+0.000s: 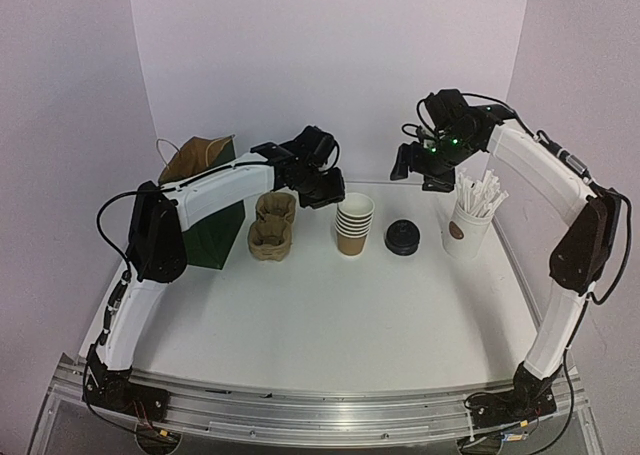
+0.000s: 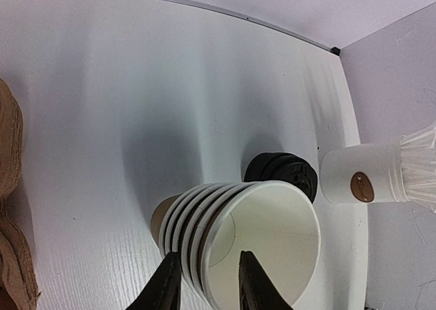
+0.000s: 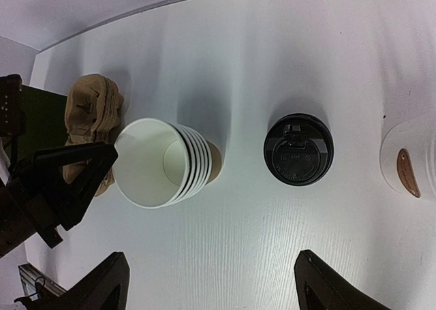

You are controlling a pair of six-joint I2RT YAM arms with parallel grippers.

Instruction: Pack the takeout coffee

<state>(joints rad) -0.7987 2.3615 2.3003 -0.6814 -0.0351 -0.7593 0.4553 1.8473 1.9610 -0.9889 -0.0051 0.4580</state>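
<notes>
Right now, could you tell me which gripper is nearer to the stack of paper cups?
Left. The left gripper sits right at the rim of the cup stack, while the right gripper hangs higher, off to the right, nearer the black lid.

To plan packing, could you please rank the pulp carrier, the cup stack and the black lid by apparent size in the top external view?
1. pulp carrier
2. cup stack, only slightly smaller, so a close call
3. black lid, clearly smallest
</notes>
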